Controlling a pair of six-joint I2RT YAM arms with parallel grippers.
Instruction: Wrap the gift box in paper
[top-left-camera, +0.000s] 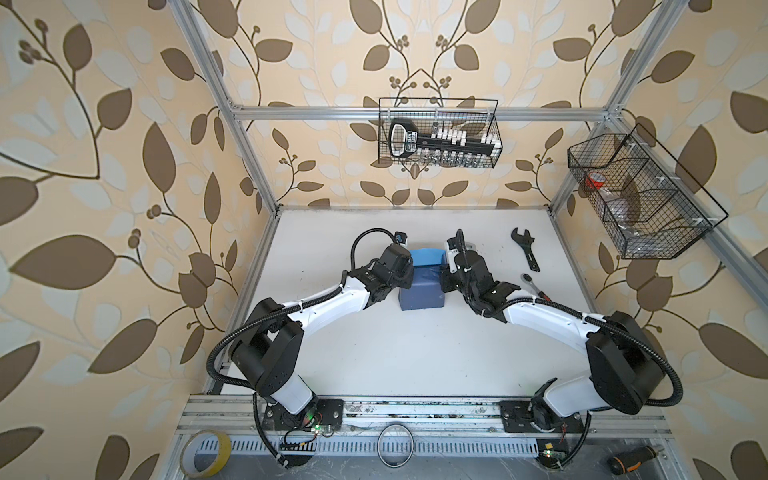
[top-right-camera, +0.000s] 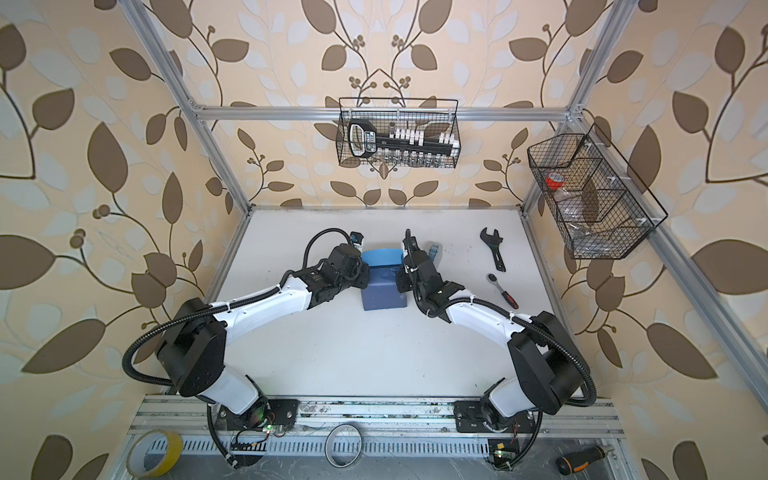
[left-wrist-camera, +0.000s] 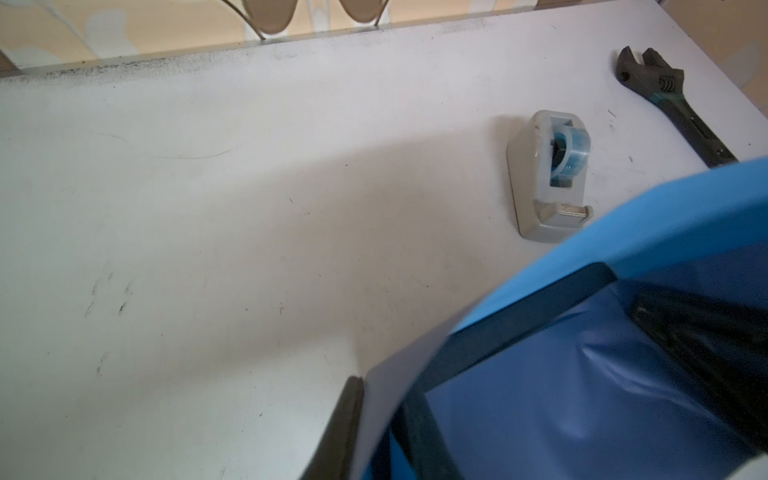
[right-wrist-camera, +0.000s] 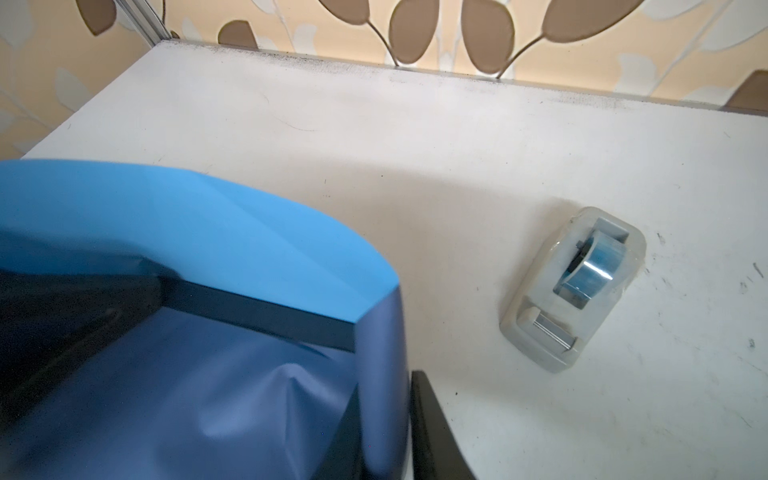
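The paper (top-left-camera: 419, 293) covers the gift box at mid-table, dark slate-blue face outward. A light sky-blue flap (top-left-camera: 428, 257) stands up behind it. In both top views the gift box is hidden under the sheet. Only its black rim (left-wrist-camera: 532, 309) (right-wrist-camera: 257, 309) shows in the wrist views. My left gripper (top-left-camera: 409, 276) (left-wrist-camera: 380, 399) sits at the bundle's left side, its fingers pinching a paper flap. At the right side, my right gripper (top-left-camera: 444, 276) (right-wrist-camera: 386, 395) has its fingers close around another paper flap.
A grey tape dispenser (left-wrist-camera: 548, 174) (right-wrist-camera: 573, 286) stands just right of and behind the bundle. A black wrench (top-left-camera: 525, 249) and a ratchet (top-left-camera: 536, 286) lie further right. Wire baskets (top-left-camera: 438, 133) (top-left-camera: 640, 195) hang on the frame. A tape roll (top-left-camera: 205, 453) and a screwdriver (top-left-camera: 636, 457) lie at the front.
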